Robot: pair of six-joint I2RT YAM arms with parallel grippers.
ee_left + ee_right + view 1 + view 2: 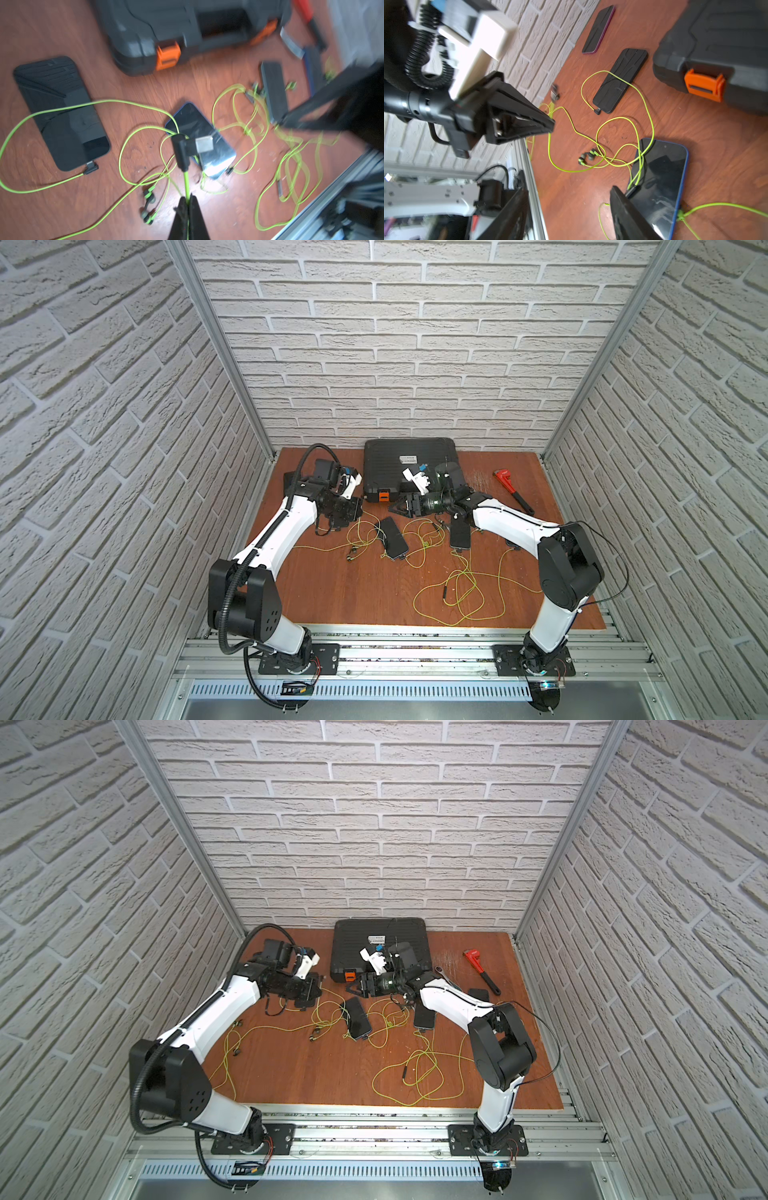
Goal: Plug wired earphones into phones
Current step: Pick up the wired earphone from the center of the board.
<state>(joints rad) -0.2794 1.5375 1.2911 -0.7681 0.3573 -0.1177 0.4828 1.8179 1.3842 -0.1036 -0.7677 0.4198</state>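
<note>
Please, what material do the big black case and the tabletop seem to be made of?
Big black case with orange latches: probably moulded plastic, matte, given its ribbed lid and rounded corners. Reddish-brown tabletop: looks like wood or veneer, slightly glossy; grain lines and a light reflection show.

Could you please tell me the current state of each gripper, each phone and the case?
left gripper, shut on the earphone cord just behind its free plug
right gripper, open and empty
ribbed phone, lying flat, another cord plugged in
blue-edged phone, lying flat, screen up
black case, closed, orange latch fastened
</note>
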